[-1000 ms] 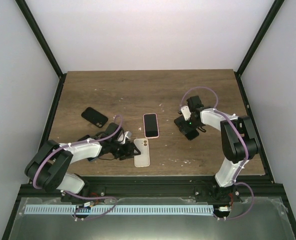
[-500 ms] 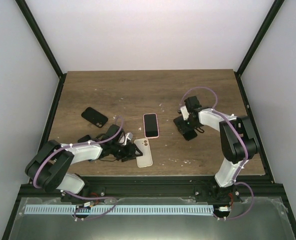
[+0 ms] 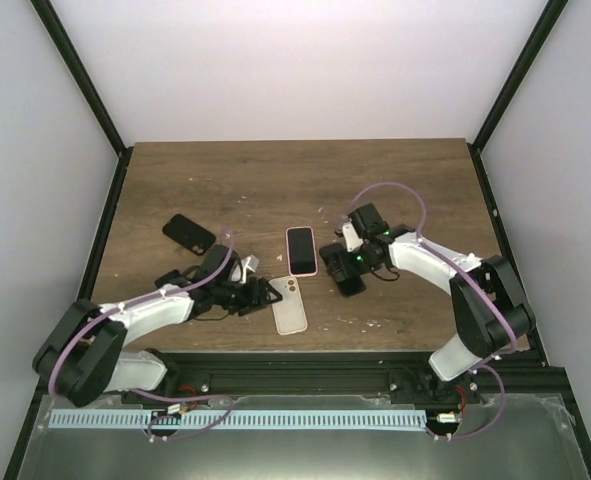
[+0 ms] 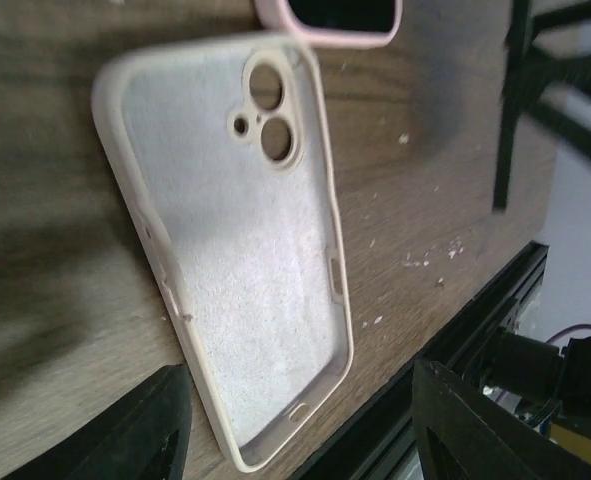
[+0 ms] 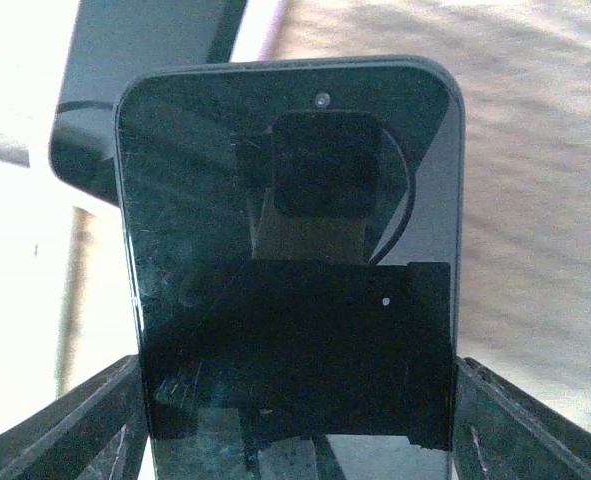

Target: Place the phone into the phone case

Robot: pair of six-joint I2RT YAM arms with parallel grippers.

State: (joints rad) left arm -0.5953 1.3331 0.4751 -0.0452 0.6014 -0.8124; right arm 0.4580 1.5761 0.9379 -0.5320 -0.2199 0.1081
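Observation:
The white phone case [image 4: 245,250] lies open side up on the wooden table, camera holes at its far end; it also shows in the top view [image 3: 288,305], near the front edge. My left gripper [image 4: 300,400] is open, its fingers on either side of the case's near end without touching it; in the top view it [image 3: 250,295] sits just left of the case. My right gripper [image 5: 295,420] is shut on a black phone [image 5: 290,200], screen towards the camera. In the top view it [image 3: 345,268] hovers right of the case.
A phone in a pink case [image 3: 300,250] lies screen up just behind the white case, and its edge shows in the left wrist view [image 4: 325,20]. A black phone case [image 3: 188,233] lies at the left. The table's front edge and black rail [image 4: 495,330] are close.
My right gripper has moved left and nearer with the black phone, up beside the pink phone. The white case has shifted slightly and turned a little at my left gripper.

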